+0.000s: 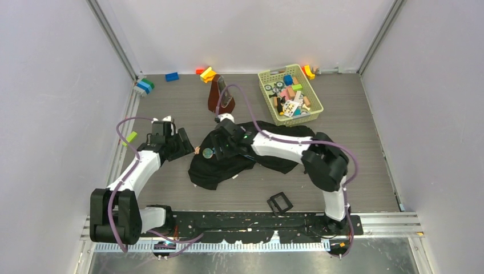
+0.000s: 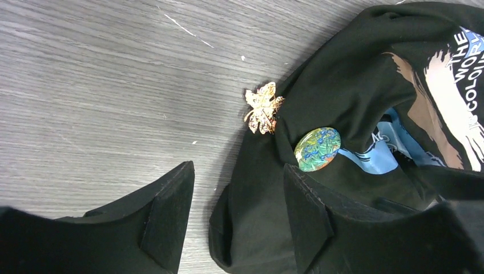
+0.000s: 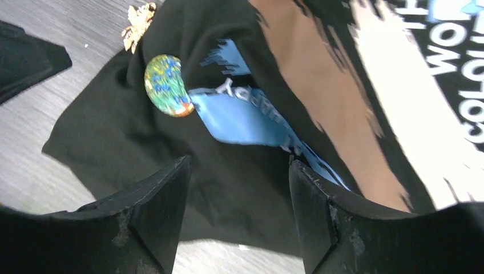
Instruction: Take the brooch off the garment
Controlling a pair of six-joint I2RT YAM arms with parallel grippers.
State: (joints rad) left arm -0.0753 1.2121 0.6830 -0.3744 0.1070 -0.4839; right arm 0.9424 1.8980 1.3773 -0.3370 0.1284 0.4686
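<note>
- The black T-shirt [image 1: 216, 171] lies crumpled mid-bench [image 1: 354, 160], its printed front partly showing.
- A gold leaf brooch [image 2: 263, 107] sits right at the shirt's left edge, half over the fabric and half over the bare wood. I cannot tell whether it is pinned on.
- Just beside it, further onto the cloth, is a round flowered badge [image 2: 318, 149].
- The left hand [image 2: 237, 171] hangs near the brooch with its fingers spread and nothing between them. One finger is over wood, the other over the shirt's edge.
- The right hand [image 3: 238, 164] hovers above the shirt by the badge, also spread wide and empty.
- A yellow basket [image 1: 268, 98] of toys stands right by the shirt at its far side.
</note>
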